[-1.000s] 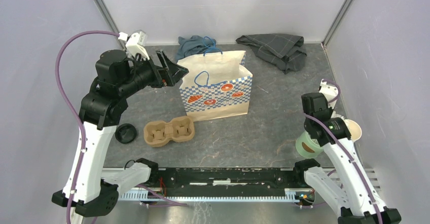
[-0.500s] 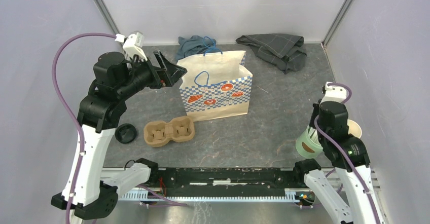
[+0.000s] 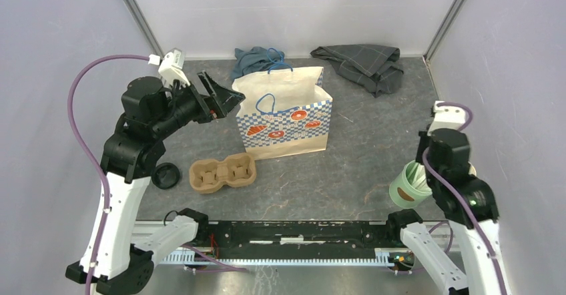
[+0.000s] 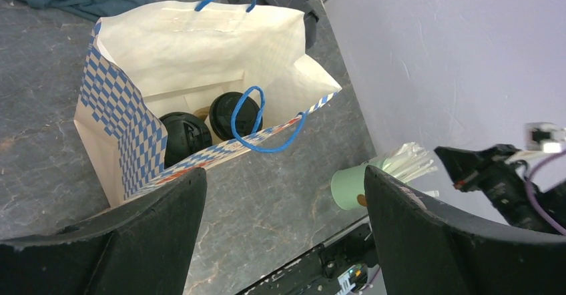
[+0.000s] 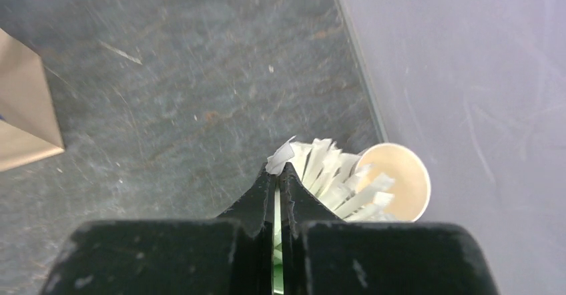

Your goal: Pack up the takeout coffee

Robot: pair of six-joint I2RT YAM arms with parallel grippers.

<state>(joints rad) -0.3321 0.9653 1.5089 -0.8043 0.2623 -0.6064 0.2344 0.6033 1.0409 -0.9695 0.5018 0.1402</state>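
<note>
right arm has lifted its gripper over the last second; the right gripper (image 5: 279, 169) now sits over the mint-green cup (image 3: 404, 188) of white sticks (image 5: 334, 175), fingers together. a white sliver shows at the tips, looks pinched. the lidless white cup (image 5: 397, 178) is just beside the green one, touching or nearly. left arm has backed off a little from the bag mouth. the left gripper (image 3: 224, 100) has its fingers wide apart, holding nothing, wrist cam looking down into the paper bag (image 4: 200, 41). the takeout coffee is in the bag: two black-lidded cups, one (image 4: 184, 139) beside the other (image 4: 235, 113), upright on the bag floor. my read: packing is nearly done, the right arm looks to be drawing a white stick out of the green cup, the left waits by the bag. still out on the table: cardboard cup carrier (image 3: 222, 173) and a loose black lid (image 3: 165, 175), the carrier right by the bag, the lid well apart from it. writing: none readable. bag has blue check trim, blue cord handles and orange-red printed pictures. green cup has a round brown mark, too small to read.
</note>
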